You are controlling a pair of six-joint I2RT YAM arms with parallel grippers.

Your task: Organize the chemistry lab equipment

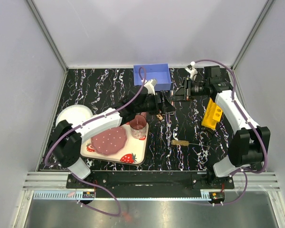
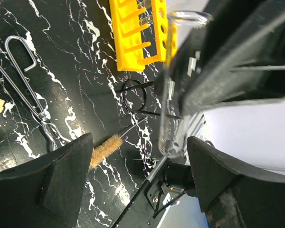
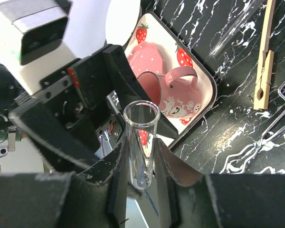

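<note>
Glass tube (image 3: 141, 137) clamped in right claw (image 3: 141, 173), between wide-spread left claw (image 2: 138, 161) fingers (image 2: 61, 183).

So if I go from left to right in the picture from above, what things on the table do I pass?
White bowl → pink plate → pink cup → bristle brush → yellow rack.
</note>
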